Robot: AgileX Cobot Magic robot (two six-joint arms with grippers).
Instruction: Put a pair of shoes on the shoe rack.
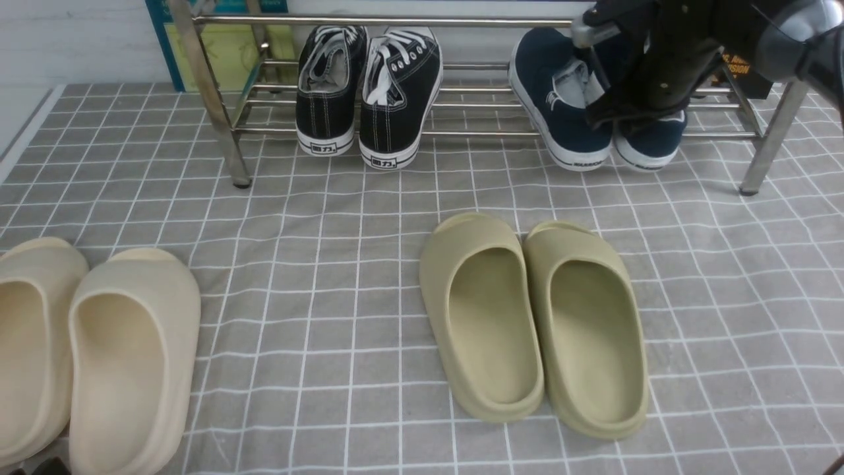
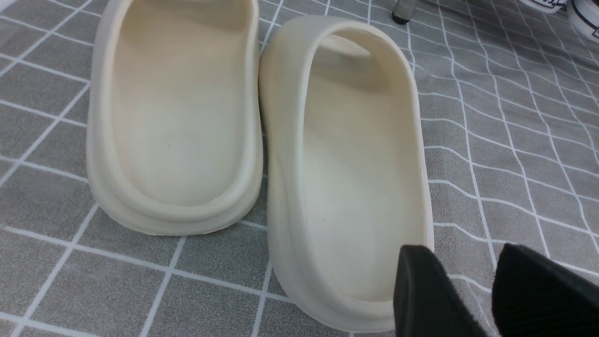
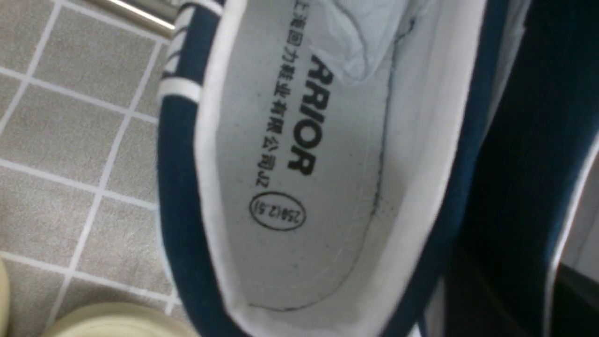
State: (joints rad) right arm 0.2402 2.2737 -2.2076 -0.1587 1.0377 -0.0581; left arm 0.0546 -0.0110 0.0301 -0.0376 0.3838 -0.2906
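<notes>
The two navy-blue slip-on shoes sit side by side on the right end of the chrome shoe rack (image 1: pixel 475 134), heels toward me. The left shoe (image 1: pixel 554 112) shows for the most part. The right shoe (image 1: pixel 653 142) is partly hidden by my right gripper (image 1: pixel 633 105), which is down on the pair between them. In the right wrist view the left shoe's grey-white insole (image 3: pixel 299 140) fills the frame, and the dark, blurred gripper (image 3: pixel 547 290) pinches a navy wall beside it. My left gripper (image 2: pixel 468 281) is open and empty, low over the floor by a cream slide (image 2: pixel 351 164).
A pair of black lace-up sneakers (image 1: pixel 366 92) stands on the rack's left part. Olive slides (image 1: pixel 534 316) lie on the grey checked floor cloth in front of the rack. Cream slides (image 1: pixel 92 356) lie at the near left. A rack leg (image 1: pixel 768 142) stands at the right.
</notes>
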